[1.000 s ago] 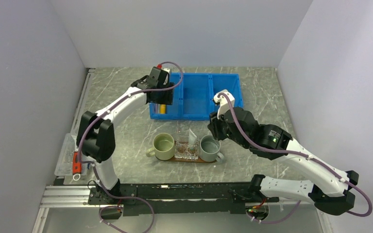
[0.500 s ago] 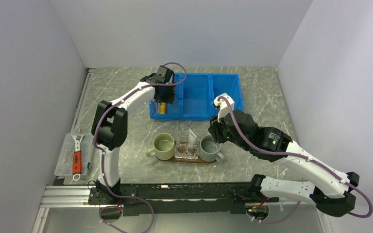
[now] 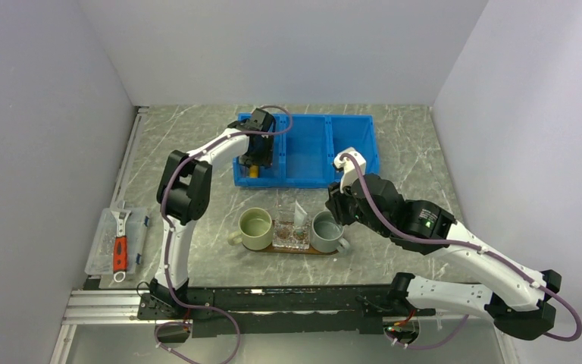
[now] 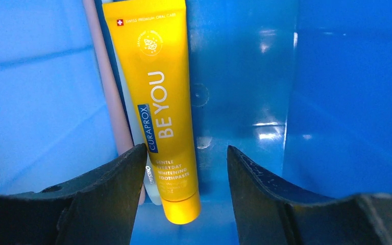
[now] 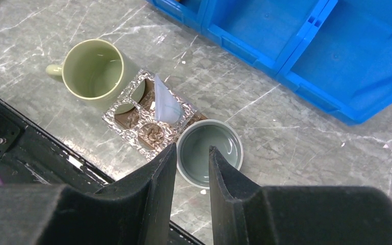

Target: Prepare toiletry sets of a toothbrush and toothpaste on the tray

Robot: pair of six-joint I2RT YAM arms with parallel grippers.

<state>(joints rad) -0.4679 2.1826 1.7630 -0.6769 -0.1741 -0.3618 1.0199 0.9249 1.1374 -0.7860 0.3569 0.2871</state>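
My left gripper [image 4: 185, 153], fingers spread, straddles the yellow plastic toothpaste tube [image 4: 158, 102] off-centre in the blue plastic bin [image 4: 245, 76] by the counter's far edge. If I close now, I risk pinching the thin pale blue toothbrush [image 4: 107, 87] lying against it. The right gripper [image 5: 192, 153], narrowly parted and empty, hovers over the dark-brown wooden tray [image 3: 295, 250] toward the near edge.

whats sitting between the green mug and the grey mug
The small clear square holder sits between the green mug and the grey mug, with a pale tube standing in it. The right wrist view shows this most clearly.
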